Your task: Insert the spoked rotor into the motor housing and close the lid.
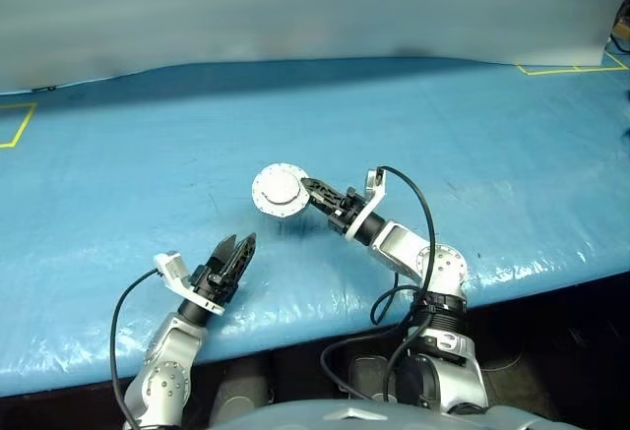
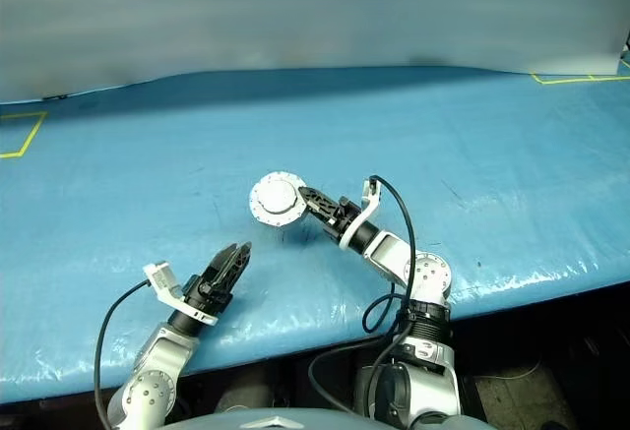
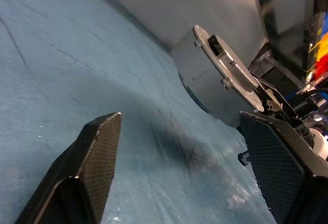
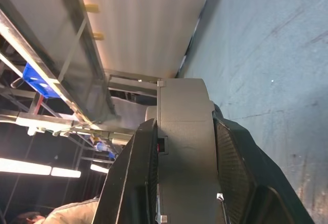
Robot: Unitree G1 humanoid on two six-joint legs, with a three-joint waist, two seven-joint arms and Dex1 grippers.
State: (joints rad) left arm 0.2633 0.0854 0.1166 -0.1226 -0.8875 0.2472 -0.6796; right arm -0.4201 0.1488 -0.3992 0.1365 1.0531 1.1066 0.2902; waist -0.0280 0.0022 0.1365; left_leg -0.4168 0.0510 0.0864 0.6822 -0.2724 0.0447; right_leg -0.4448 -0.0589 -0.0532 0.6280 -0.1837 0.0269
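The right gripper (image 1: 313, 190) clamped the housing (image 1: 281, 192) by its edge, lid (image 2: 277, 198) shut, lifted above the blue desk (image 1: 472, 154). The left gripper (image 1: 236, 250) hung released, jaws apart, nearby. Gripped edge-on, the housing could slip and drop (rotor presumably inside, unseen).
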